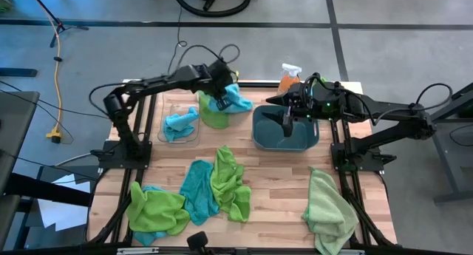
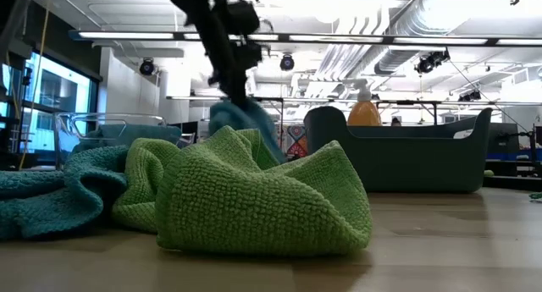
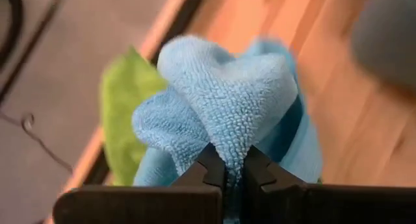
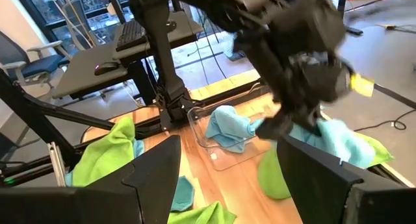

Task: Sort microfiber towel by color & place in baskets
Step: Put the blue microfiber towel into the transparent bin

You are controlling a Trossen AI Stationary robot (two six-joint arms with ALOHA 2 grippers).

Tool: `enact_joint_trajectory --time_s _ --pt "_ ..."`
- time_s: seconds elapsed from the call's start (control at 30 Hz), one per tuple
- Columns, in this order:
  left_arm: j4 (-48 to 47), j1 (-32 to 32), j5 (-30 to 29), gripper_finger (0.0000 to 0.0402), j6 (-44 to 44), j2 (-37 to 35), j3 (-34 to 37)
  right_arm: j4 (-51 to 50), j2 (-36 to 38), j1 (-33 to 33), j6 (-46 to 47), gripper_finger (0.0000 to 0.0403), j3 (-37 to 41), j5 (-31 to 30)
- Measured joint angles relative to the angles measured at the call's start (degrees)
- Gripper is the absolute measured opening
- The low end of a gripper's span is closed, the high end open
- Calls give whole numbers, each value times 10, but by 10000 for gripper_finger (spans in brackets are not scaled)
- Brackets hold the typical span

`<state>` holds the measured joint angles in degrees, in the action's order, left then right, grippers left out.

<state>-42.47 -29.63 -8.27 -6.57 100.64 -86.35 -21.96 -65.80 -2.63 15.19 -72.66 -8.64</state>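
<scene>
— Where's the towel against the fingers?

— I've got the left gripper pinching a fold of the light blue towel; its looped pile bulges out beyond the 2 dark fingertips. It sits over a green towel between the clear bin and the teal tub.

— Anything only 1 view gives you?

— The top view shows the right gripper over the tub, fingers spread. The low view shows the tub's rounded corners behind a crumpled green towel.
</scene>
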Motion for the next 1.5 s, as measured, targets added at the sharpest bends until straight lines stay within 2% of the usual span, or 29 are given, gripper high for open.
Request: enact_joint_trajectory --time_s 0.3,0.47,0.8,0.9,1.03,1.17,1.33,1.5 --pt "49 1 3 0 0 -124 0 4 0 0 -13 252 0 -1" --pt "73 1 2 0 7 -169 0 5 0 0 -13 252 0 -1" --pt "18 1 2 0 18 -277 8 5 0 0 -24 252 0 1" --pt "17 1 1 0 26 -339 53 5 0 0 -26 252 0 1" --pt "8 1 -18 0 58 -437 146 5 0 0 -26 252 0 1" --pt "-52 1 -52 0 60 -517 203 5 0 0 -32 252 0 1" --pt "-170 1 -74 0 39 -516 163 5 0 0 -37 252 0 0" --pt "-253 1 -99 0 -37 -430 99 5 0 0 -43 252 0 -12"
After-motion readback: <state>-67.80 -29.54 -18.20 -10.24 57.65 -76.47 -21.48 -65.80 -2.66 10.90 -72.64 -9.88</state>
